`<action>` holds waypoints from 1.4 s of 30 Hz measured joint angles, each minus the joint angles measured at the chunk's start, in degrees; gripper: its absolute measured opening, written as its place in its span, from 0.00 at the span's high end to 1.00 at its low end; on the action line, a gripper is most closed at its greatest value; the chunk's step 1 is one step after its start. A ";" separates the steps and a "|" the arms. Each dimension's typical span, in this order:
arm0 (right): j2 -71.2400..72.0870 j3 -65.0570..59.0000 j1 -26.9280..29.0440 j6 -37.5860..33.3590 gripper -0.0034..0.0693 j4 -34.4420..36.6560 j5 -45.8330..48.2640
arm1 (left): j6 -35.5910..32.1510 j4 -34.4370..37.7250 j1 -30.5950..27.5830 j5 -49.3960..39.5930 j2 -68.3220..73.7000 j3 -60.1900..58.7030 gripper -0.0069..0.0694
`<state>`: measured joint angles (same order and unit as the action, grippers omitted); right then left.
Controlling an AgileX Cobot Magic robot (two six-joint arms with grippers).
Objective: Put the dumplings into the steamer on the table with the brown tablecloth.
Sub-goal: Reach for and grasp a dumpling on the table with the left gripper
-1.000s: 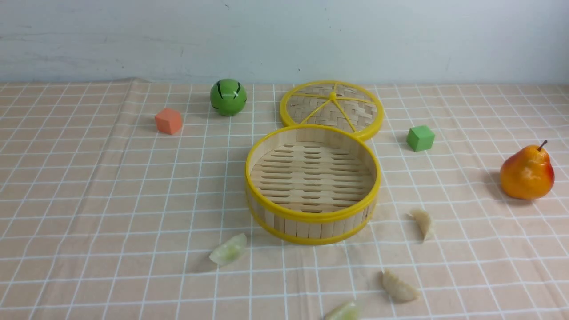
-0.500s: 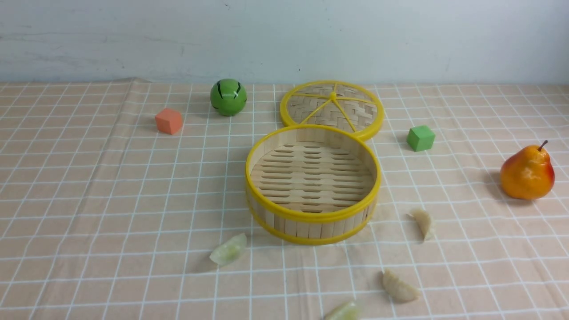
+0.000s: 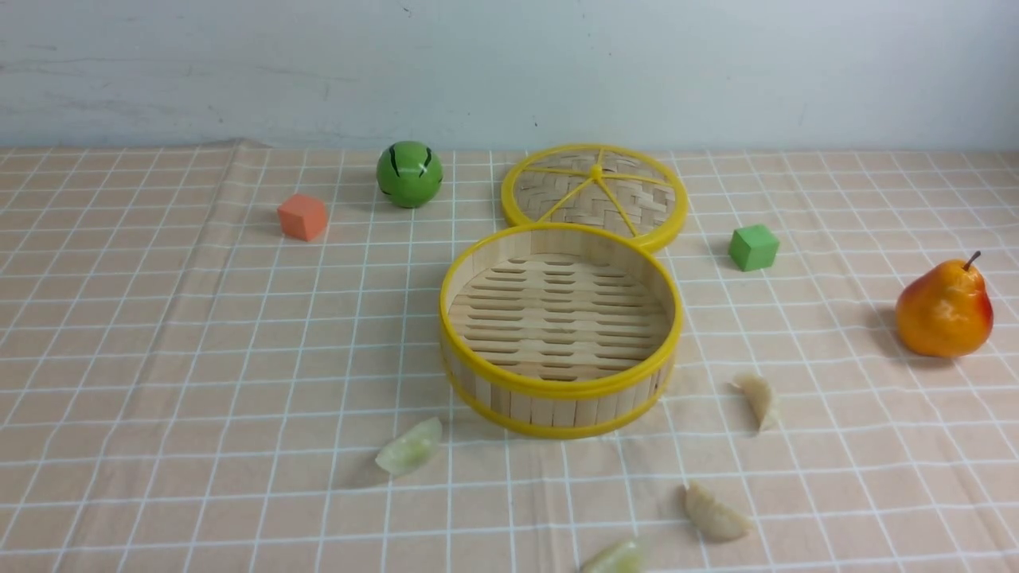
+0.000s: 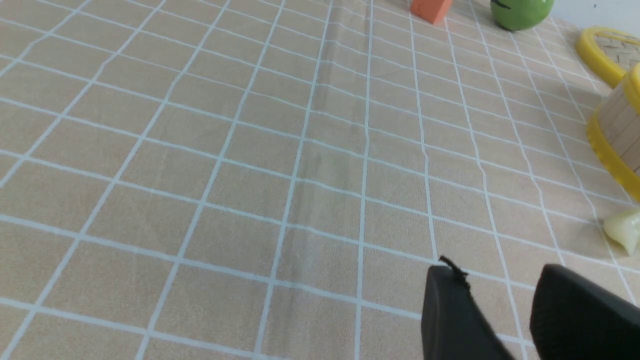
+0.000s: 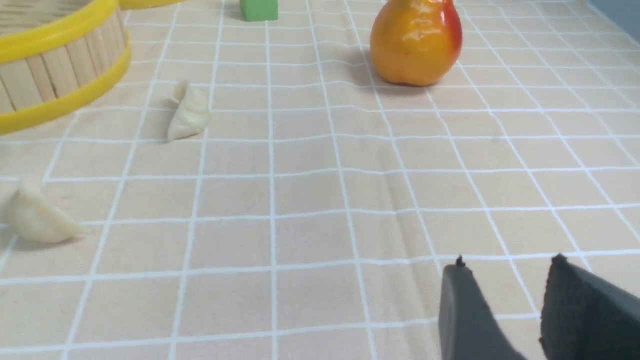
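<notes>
The steamer (image 3: 557, 402) stands in the middle of the brown tablecloth (image 3: 199, 358), with only its bare slatted floor showing inside. Several dumplings lie on the cloth near it. A pale green one (image 3: 410, 447) is at its front left and another (image 3: 614, 559) sits at the lower edge. A beige one (image 3: 758, 398) lies to its right and a second beige one (image 3: 714, 513) nearer. No gripper shows in the front view. My left gripper (image 4: 497, 272) hovers open over bare cloth, short of a green dumpling (image 4: 622, 227). My right gripper (image 5: 507, 263) is open too, well away from the beige dumplings (image 5: 189, 111) (image 5: 37, 217).
The woven lid (image 3: 594, 195) lies flat behind the steamer, touching its far rim. An orange cube (image 3: 302, 216) and a green ball (image 3: 408, 173) sit at the back left. A green cube (image 3: 752, 247) and a pear (image 3: 943, 309) are on the right.
</notes>
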<state>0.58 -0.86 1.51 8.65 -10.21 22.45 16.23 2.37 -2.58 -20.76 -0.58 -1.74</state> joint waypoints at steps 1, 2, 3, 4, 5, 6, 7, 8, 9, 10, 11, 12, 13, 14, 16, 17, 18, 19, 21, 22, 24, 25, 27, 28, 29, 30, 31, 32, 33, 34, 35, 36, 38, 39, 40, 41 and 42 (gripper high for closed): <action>0.00 0.00 0.00 0.00 0.62 -0.06 0.00 | 0.00 0.00 0.00 0.00 0.00 0.00 0.60; 0.00 0.00 0.00 0.00 0.62 -0.06 0.05 | 0.00 0.00 0.00 0.00 0.00 0.00 0.60; 0.00 0.00 0.00 0.00 0.62 0.01 0.05 | 0.00 0.00 0.00 0.00 0.00 0.00 0.60; 0.00 0.00 0.00 0.00 0.62 0.26 0.05 | 0.00 0.00 0.00 0.00 0.00 0.00 0.60; 0.00 0.00 0.00 0.00 0.62 0.79 0.05 | 0.00 0.00 0.00 0.00 0.00 0.00 0.60; 0.00 0.00 0.00 0.00 0.62 1.14 0.05 | 0.00 0.00 0.00 0.00 0.00 0.00 0.60; 0.00 0.00 0.00 0.00 0.62 1.86 0.05 | 0.00 0.00 0.00 0.00 0.00 0.00 0.60; 0.00 0.00 0.00 0.00 0.62 2.59 -0.01 | 0.00 0.00 0.00 0.00 0.00 0.00 0.60; 0.00 0.00 0.00 0.00 0.62 3.05 -0.01 | 0.00 0.00 0.00 0.00 0.00 0.00 0.60; 0.00 0.00 0.00 0.00 0.62 3.50 -0.01 | 0.00 0.00 0.00 0.00 0.00 0.00 0.60; 0.00 0.00 0.00 0.00 0.62 3.69 -0.01 | 0.00 0.00 0.00 0.00 0.00 0.00 0.60; 0.00 0.00 0.00 0.00 0.62 3.67 -0.01 | 0.00 0.00 0.00 0.00 0.00 0.00 0.60; 0.00 0.00 0.00 0.00 0.62 3.87 -0.01 | 0.00 0.00 0.00 0.00 0.00 0.00 0.60; 0.00 0.00 0.00 0.00 0.62 3.92 -0.01 | 0.00 0.00 0.00 0.00 0.00 0.00 0.60; 0.00 0.00 0.00 0.00 0.62 3.92 -0.01 | 0.00 0.00 0.00 0.00 0.00 0.00 0.60; 0.00 0.00 0.00 0.00 0.62 3.97 -0.01 | 0.00 0.00 0.00 0.00 0.00 0.00 0.60; 0.00 0.00 0.00 0.00 0.62 4.07 -0.01 | 0.00 -0.05 0.00 0.00 0.00 0.00 0.60; 0.00 0.00 0.00 0.00 0.62 4.13 -0.01 | 0.00 -0.05 0.00 0.00 0.00 0.00 0.60; 0.00 0.00 0.00 0.00 0.62 5.22 -0.01 | 0.00 -0.88 0.00 0.32 0.00 0.00 0.60; 0.00 0.00 0.00 0.25 0.62 5.90 -0.06 | 0.30 -0.74 0.00 0.62 0.00 0.00 0.60; 0.00 0.00 0.00 1.82 0.62 8.71 -0.12 | 2.35 2.52 0.00 1.53 0.00 0.00 0.60; 0.00 0.00 0.00 3.18 0.62 11.02 -0.16 | 4.74 6.23 0.00 1.90 0.00 0.00 0.60; 0.00 0.00 0.00 5.49 0.62 15.50 -0.18 | 9.63 12.46 0.00 2.22 0.00 0.00 0.60; 0.00 0.00 0.00 9.16 0.62 21.48 -0.18 | 15.46 21.09 0.00 2.46 0.00 0.00 0.60; 0.00 0.00 0.00 12.31 0.62 26.54 -0.03 | 18.71 27.20 0.00 2.51 0.00 0.00 0.60; 0.00 -0.06 0.00 15.68 0.62 32.02 0.21 | 22.65 32.31 0.00 2.51 0.00 0.00 0.60; 0.00 -0.06 0.00 17.05 0.62 33.12 0.21 | 23.16 34.03 0.00 2.51 0.00 0.00 0.60; 0.00 -0.33 0.00 22.16 0.62 42.49 0.62 | 26.24 39.09 0.00 2.34 0.00 0.00 0.60; 0.00 -0.44 0.00 24.71 0.62 45.96 0.68 | 26.94 40.82 0.00 2.26 0.00 0.00 0.60; 0.00 -0.50 0.00 26.41 0.62 49.46 0.80 | 27.54 41.84 0.00 1.99 0.00 0.00 0.60; 0.00 -0.55 0.00 27.22 0.62 52.02 0.89 | 27.83 42.42 0.00 1.92 0.00 0.00 0.60; 0.00 -0.55 0.00 27.22 0.62 52.38 0.94 | 27.98 42.59 0.00 1.94 0.00 0.00 0.60; 0.00 -0.55 0.00 26.87 0.62 54.35 0.94 | 28.40 44.98 0.00 1.62 0.00 0.00 0.60; 0.00 -0.55 0.00 25.22 0.62 54.67 0.94 | 27.70 47.48 0.00 0.77 0.00 0.00 0.60; 0.00 -0.55 0.00 22.57 0.62 54.42 0.94 | 25.30 49.86 0.00 -0.76 0.00 0.09 0.60; 0.00 -0.55 0.00 20.97 0.62 54.21 0.94 | 22.96 50.98 0.00 -2.02 0.00 0.69 0.60; 0.00 -0.55 0.00 19.00 0.62 54.12 0.94 | 19.93 52.00 0.00 -3.35 0.00 1.57 0.60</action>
<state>0.58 -1.41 1.51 27.65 43.91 23.39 36.16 54.37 -2.58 -24.11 -0.58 -0.17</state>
